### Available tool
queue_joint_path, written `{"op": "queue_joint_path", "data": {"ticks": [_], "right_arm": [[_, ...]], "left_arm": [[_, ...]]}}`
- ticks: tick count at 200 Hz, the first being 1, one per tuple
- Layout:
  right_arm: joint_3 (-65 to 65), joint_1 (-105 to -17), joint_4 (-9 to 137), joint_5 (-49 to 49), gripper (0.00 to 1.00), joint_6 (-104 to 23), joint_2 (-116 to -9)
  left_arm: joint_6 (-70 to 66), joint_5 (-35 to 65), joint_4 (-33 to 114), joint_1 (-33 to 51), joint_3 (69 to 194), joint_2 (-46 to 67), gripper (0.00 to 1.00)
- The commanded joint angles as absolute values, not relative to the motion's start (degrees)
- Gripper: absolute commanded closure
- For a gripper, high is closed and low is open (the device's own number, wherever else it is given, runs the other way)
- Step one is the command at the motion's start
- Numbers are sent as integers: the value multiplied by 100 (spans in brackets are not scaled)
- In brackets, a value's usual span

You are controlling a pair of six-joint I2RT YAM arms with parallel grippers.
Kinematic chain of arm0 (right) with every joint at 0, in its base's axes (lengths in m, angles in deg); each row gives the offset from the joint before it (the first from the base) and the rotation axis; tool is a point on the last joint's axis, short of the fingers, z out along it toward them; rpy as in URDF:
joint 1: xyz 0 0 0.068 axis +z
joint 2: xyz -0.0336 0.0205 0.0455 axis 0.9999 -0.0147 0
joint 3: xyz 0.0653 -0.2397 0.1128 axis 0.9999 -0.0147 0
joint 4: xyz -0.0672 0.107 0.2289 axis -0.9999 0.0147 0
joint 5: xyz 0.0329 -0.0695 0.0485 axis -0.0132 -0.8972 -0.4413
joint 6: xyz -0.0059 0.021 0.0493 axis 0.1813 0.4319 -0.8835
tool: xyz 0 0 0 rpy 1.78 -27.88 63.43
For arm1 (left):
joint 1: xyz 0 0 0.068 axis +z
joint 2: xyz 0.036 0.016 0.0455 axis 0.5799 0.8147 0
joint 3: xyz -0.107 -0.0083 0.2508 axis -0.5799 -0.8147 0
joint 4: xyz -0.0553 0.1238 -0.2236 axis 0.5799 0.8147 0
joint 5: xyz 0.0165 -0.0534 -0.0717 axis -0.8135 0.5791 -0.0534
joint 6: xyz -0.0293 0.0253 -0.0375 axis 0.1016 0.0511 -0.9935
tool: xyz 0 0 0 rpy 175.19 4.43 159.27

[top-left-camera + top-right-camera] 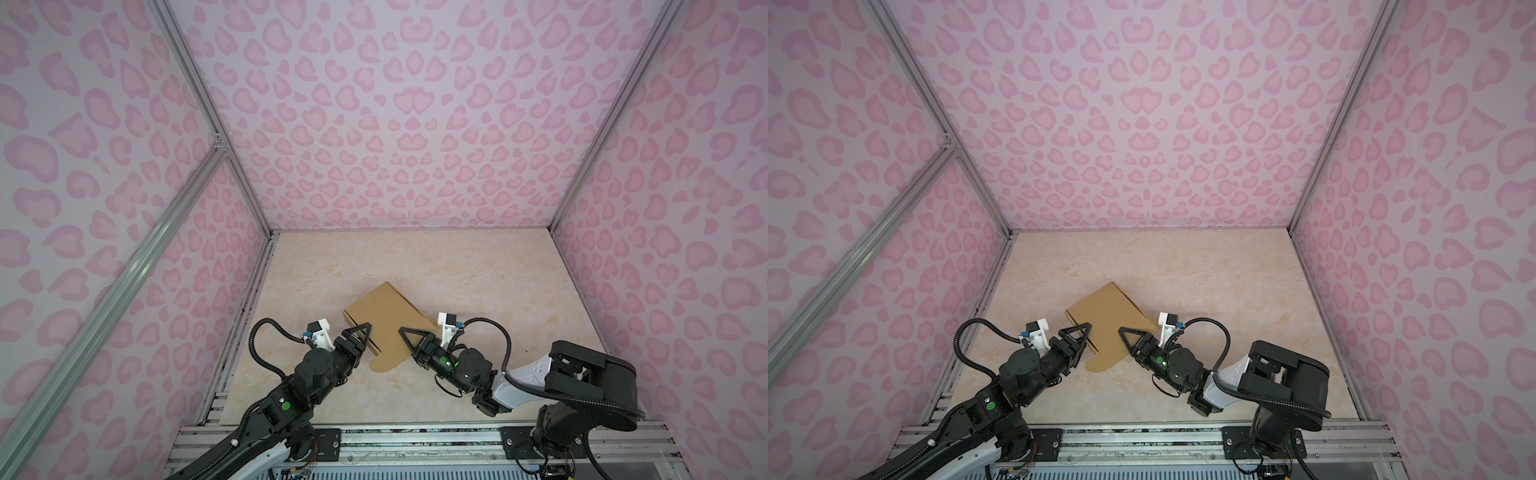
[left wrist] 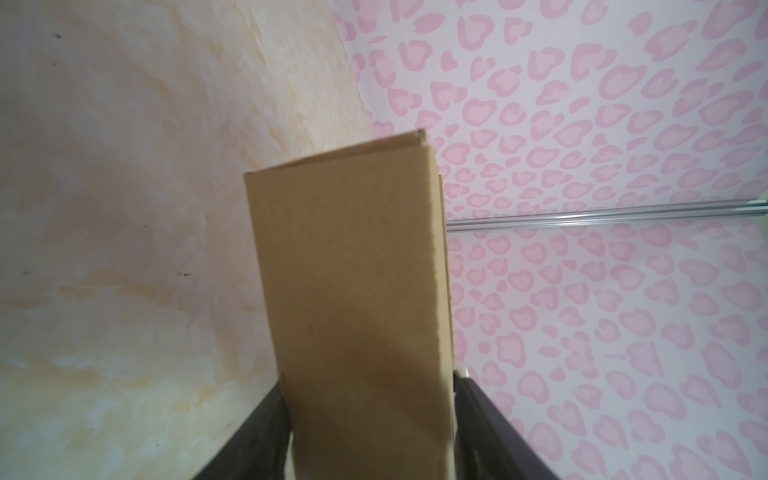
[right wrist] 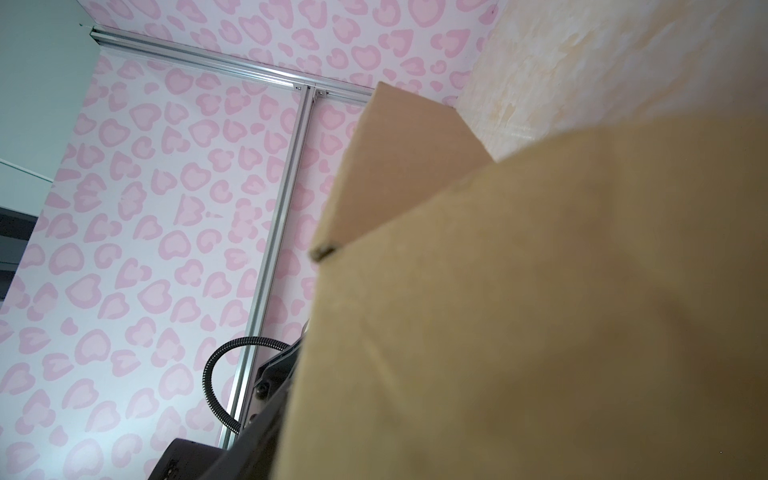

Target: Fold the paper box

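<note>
The paper box [image 1: 384,320] [image 1: 1104,316] is a brown cardboard mailer, folded shallow, held askew above the table near its front. A rounded flap [image 1: 384,363] sticks out flat toward me. My left gripper [image 1: 360,332] [image 1: 1080,332] is at the box's left corner. In the left wrist view the box's side wall [image 2: 353,291] stands between its two fingers [image 2: 257,419], which lie against both faces. My right gripper [image 1: 409,338] [image 1: 1128,336] reaches over the lid from the right. In the right wrist view the cardboard [image 3: 540,291] hides all but one finger [image 3: 266,419].
The cream marbled table [image 1: 457,270] is walled on three sides by pink heart-print panels [image 1: 395,124] in aluminium frames. A metal rail [image 1: 415,436] runs along the front edge, where both arm bases sit. The left arm's cable loop [image 3: 212,374] hangs near the box.
</note>
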State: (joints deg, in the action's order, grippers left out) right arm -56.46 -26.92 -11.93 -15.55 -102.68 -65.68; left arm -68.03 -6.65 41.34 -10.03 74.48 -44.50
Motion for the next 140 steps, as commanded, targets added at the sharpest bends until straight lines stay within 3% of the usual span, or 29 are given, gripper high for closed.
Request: {"op": "queue_joint_path", "data": {"ticks": [1,36,87,140], "right_arm": [[-5703,-2752,-1152,-1569,38,-10194,-6423],[-5666,-2929,170,-1480,39,-9859,-5707],[-4847,-3097,4592,-1587,40,-8314,-4021],[-4546,-3144,6754,-1674,43,-7234,-3191]], "left_arm": [[-6665,-728,4066,-1004,7538,-4505,31],[-6281,-877,4580,-1005,7808,-4714,28],[-5607,-1302,6055,-995,8260,-5411,26],[-5599,-1361,6623,-997,7889,-6087,25]]}}
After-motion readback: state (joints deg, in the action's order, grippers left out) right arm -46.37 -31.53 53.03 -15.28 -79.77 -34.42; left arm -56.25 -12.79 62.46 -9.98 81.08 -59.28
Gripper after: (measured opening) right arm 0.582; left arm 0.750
